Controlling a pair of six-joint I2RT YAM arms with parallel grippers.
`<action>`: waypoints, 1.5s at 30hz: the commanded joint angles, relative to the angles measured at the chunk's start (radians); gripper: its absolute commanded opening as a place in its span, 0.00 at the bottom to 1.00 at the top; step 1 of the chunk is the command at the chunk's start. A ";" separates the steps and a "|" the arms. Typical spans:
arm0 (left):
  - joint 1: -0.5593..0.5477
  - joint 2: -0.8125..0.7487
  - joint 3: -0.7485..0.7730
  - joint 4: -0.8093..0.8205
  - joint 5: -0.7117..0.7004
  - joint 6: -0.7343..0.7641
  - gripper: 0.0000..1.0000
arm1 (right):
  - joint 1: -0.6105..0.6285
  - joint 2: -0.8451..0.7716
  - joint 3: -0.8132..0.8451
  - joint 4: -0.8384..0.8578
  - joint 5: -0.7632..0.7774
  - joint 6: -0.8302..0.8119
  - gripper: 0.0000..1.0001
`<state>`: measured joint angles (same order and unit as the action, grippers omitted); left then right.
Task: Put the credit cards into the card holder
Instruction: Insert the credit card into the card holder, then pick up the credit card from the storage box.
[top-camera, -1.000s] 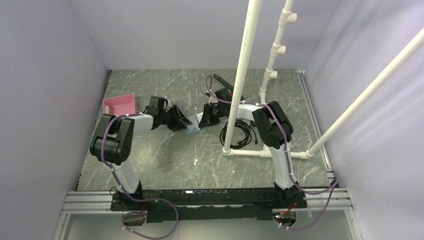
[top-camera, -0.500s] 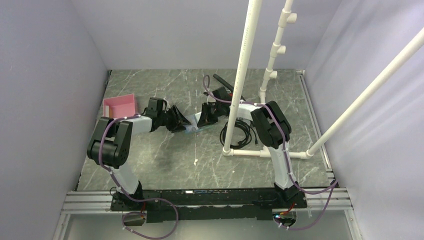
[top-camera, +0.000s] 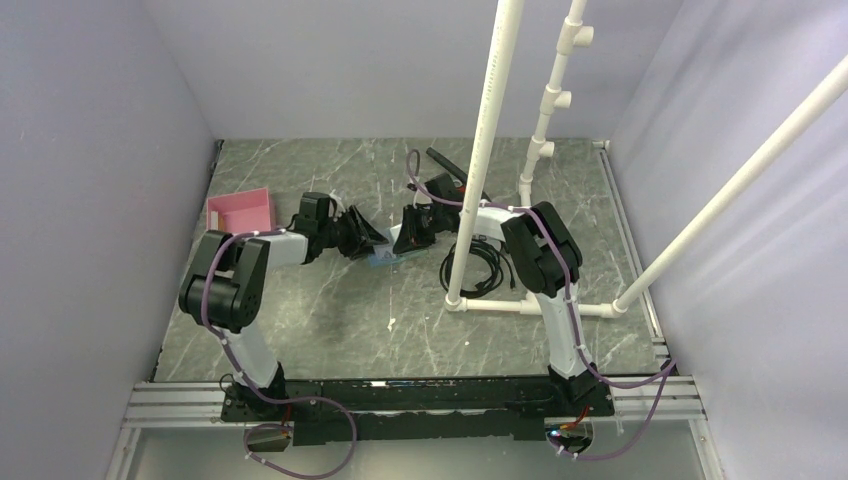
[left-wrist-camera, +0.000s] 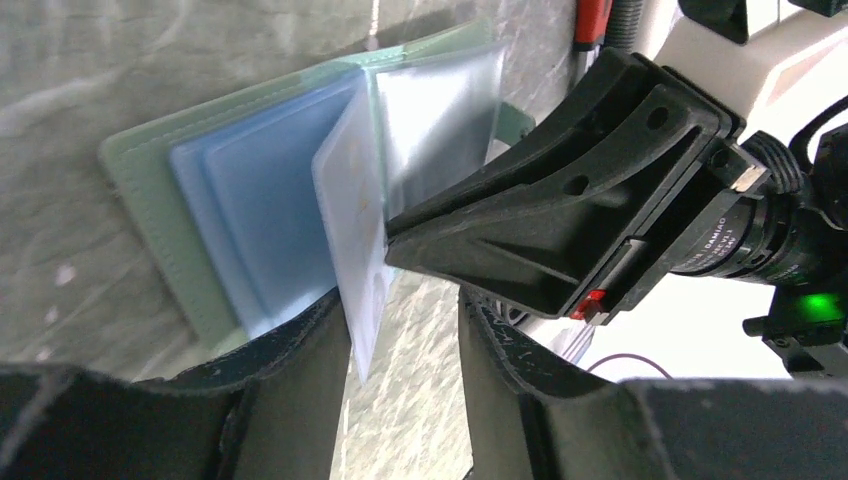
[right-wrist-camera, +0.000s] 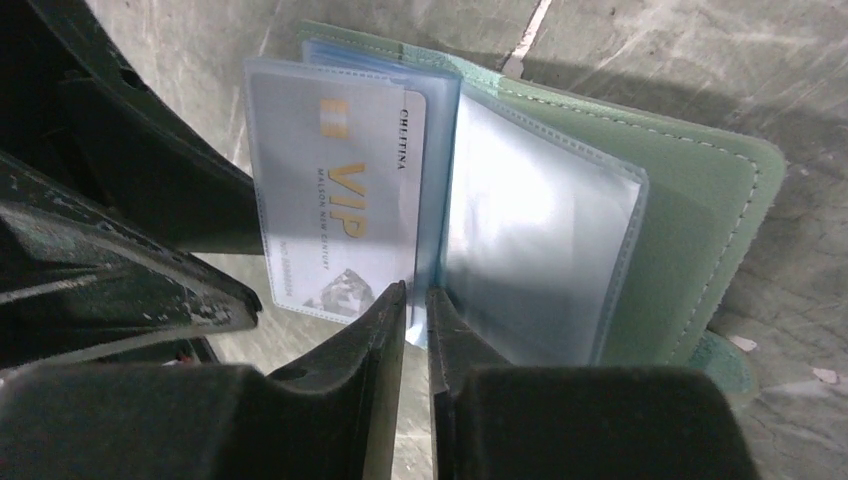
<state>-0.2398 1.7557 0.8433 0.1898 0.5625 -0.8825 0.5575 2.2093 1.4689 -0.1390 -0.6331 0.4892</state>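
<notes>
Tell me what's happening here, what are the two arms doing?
The green card holder lies open on the table. The right gripper pinches an edge of a clear sleeve that stands upright with a VIP card inside it. The left gripper is open around that same sleeve, not clamping it. No loose card shows in these views.

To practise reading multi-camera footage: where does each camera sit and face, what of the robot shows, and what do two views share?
Top external: above, behind the bases, looking down on the table; left arm, right arm.
Left wrist: faces the open card holder; left gripper below, right gripper opposite.
Right wrist: faces the sleeved card; own fingers below.
Shared: both wrist views show the card holder.
</notes>
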 joint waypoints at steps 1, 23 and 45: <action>-0.031 0.046 0.057 0.126 0.060 -0.050 0.48 | -0.028 -0.026 -0.062 0.103 -0.077 0.092 0.21; -0.126 0.130 0.303 -0.009 0.072 -0.028 0.54 | -0.261 -0.387 -0.328 0.116 0.069 0.062 0.35; 0.482 -0.244 0.529 -1.008 -0.684 0.716 0.99 | -0.171 -0.420 -0.444 0.317 0.052 0.049 0.42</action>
<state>0.2340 1.4170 1.2572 -0.7555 0.0910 -0.2497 0.3927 1.8172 1.0317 0.0994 -0.5510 0.5491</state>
